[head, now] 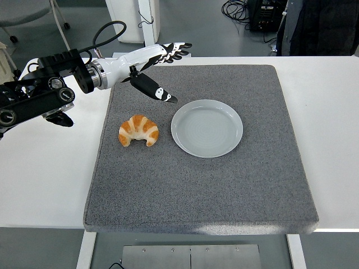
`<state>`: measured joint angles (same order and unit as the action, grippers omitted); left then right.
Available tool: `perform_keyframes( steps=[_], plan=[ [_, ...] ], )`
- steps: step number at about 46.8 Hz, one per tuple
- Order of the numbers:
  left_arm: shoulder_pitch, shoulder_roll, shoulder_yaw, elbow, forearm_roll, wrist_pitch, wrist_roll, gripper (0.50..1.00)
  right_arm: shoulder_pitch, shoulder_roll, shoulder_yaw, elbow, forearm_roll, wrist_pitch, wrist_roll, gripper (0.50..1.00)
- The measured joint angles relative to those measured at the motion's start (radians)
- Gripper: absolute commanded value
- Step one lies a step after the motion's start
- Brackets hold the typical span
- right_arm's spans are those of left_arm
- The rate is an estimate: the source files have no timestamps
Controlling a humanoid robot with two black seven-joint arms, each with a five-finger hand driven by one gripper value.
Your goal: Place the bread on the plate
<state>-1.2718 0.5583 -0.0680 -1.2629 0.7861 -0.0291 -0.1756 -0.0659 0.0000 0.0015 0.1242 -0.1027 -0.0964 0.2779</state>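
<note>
A golden croissant (138, 130) lies on the grey mat (196, 185), left of centre. An empty pale grey plate (206, 128) sits on the mat just right of the croissant. My left hand (154, 64) hovers above the mat's far left part, behind the croissant and apart from it. Its fingers (176, 50) are spread and its thumb (154, 91) points toward the plate. It holds nothing. The right arm does not show.
The mat lies on a white table (331, 112). My left arm (45, 95) stretches over the table's left side. Cables and dark equipment (263, 14) lie on the floor behind the table.
</note>
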Motion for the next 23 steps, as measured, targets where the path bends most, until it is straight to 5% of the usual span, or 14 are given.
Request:
perform_keyframes(
  steps=[23],
  plan=[
    [0.016, 0.105, 0.056, -0.102, 0.180, 0.002, 0.001, 0.989, 0.000, 0.000, 0.000, 0.000, -0.001, 0.000, 0.000, 1.000]
  ],
)
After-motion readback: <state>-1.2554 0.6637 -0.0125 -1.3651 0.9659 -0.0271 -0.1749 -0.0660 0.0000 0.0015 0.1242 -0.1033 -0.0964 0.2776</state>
